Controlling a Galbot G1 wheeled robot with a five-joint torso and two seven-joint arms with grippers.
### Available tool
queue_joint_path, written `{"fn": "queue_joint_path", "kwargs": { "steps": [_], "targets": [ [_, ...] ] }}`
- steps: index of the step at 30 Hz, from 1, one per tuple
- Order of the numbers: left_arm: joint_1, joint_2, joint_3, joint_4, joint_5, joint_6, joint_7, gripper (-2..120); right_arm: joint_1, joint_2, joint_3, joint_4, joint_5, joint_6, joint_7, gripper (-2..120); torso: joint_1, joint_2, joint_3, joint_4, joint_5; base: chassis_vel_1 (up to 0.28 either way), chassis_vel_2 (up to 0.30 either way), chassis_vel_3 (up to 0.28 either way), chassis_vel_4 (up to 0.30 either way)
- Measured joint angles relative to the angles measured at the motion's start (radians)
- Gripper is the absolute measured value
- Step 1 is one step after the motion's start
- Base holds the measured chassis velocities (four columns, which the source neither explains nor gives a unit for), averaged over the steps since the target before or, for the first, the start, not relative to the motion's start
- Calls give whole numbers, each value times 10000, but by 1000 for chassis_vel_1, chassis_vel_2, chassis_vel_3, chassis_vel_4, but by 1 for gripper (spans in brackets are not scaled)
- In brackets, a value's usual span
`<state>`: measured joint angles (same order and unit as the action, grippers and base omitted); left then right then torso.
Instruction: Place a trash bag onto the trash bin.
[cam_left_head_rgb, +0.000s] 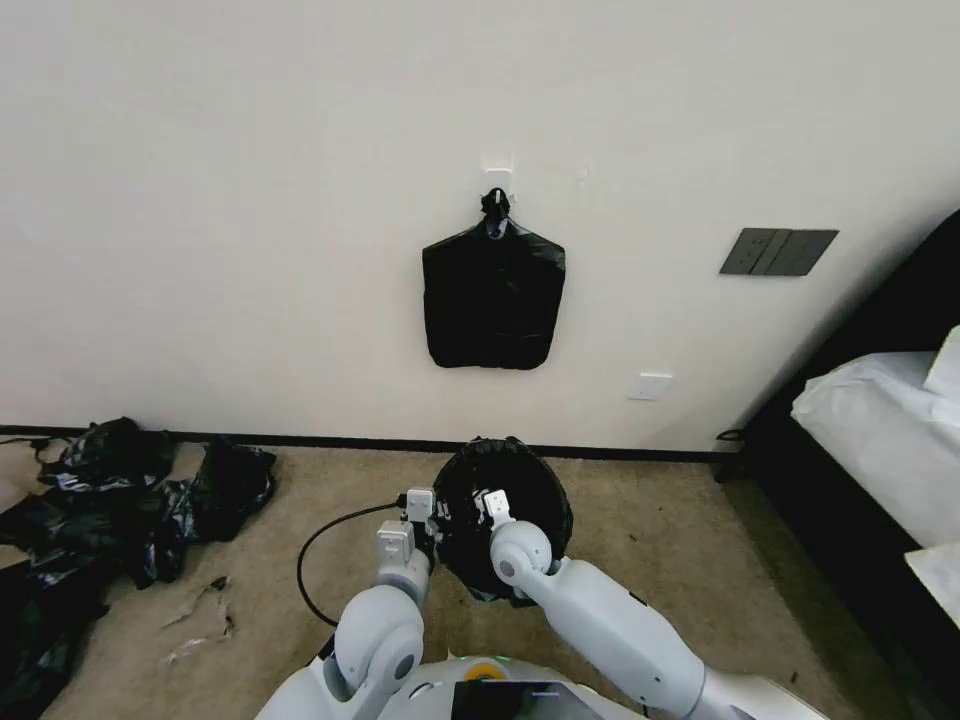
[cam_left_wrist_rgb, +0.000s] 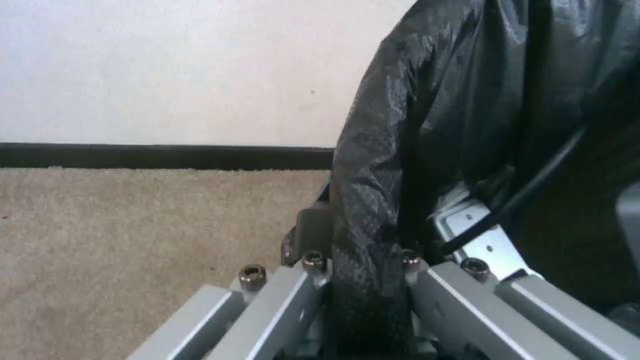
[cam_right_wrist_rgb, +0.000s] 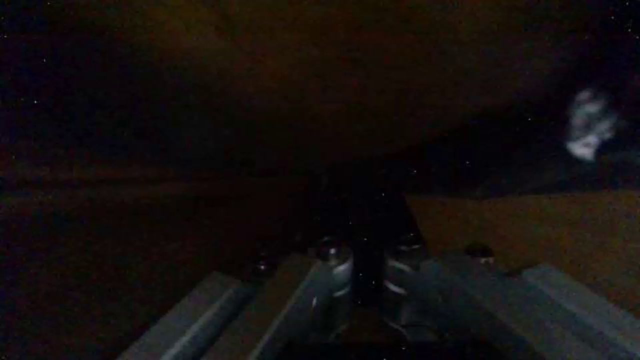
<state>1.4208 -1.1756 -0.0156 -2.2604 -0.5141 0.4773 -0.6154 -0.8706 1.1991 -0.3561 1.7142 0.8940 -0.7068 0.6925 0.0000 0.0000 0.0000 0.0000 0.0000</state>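
While I watch from the head camera: the trash bag (cam_left_head_rgb: 505, 490) sits draped over the mouth of the trash bin (cam_left_head_rgb: 500, 590) on the carpet (cam_left_head_rgb: 650, 540) by the wall; the bin itself is almost wholly hidden under black film.
Left gripper (cam_left_head_rgb: 420, 505): at the bag's left rim; in my left wrist view the fingers are closed tight on a fold of the trash bag (cam_left_wrist_rgb: 373, 200).
Right gripper (cam_left_head_rgb: 495, 503): reaching into the bag's mouth; my right wrist view is too dark to say whether its fingers are parted or what they hold.
Handling: I judge the film very light, limp and slippery, easy to tear or to slip out of a pinch.
Where to hold: I'd take it at the rim edge, a bunched fold rather than a single layer.
Nearby: a flat black bundle (cam_left_head_rgb: 493, 295) hangs on the wall hook; a heap of bags (cam_left_head_rgb: 120, 500) lies well to the left.
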Motion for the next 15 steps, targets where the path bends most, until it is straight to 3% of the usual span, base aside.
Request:
{"fn": "queue_joint_path", "kwargs": {
  "steps": [8, 12, 15],
  "targets": [
    [-45, 57, 4, -9, -8, 12, 9, 1, -165, -48, 153, 128, -82, 0, -123, 0, 1, 0, 0, -1, 0, 0, 0, 0, 0],
    [-49, 35, -29, 84, -7, 20, 3, 1, -299, -377, 310, 924, -90, 0, -420, 0, 0, 0, -1, 0, 0, 0, 0, 0, 0],
    [-102, 21, -64, 167, -36, 38, -7, 1, -396, -688, 341, 1476, -68, 1, -564, 10, 1, 0, 0, -1, 0, 0, 0, 0, 0]
  ]
}}
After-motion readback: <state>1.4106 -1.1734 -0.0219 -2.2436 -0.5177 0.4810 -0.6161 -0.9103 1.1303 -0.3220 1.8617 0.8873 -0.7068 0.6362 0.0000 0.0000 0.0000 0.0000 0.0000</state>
